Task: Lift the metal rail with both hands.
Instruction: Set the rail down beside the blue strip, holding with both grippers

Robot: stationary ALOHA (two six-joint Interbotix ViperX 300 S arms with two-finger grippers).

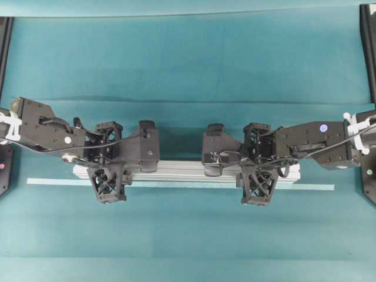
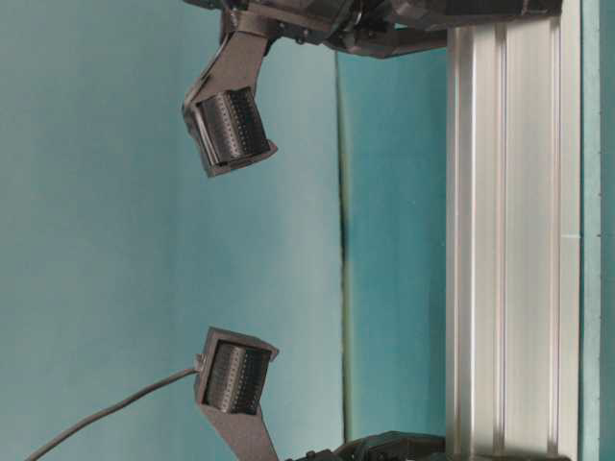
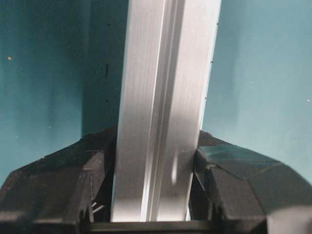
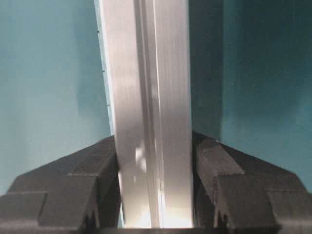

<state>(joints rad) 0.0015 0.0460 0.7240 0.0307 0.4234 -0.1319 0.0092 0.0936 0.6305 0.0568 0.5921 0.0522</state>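
Light was even and bright from above. The metal rail [image 4: 146, 97] showed white glare near its lower end in both wrist views, where the dark fingers [image 3: 53, 190] beside it blurred softly.

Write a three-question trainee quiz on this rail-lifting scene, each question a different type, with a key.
1. True or false: the metal rail lies between the fingers of both grippers.
2. Which lies nearer the bottom edge of the overhead view? A) the rail B) the pale tape strip
3. Fill in: the left gripper is shut on the ____.

Key: 1 true. 2 B. 3 rail; the right gripper clamps it too.
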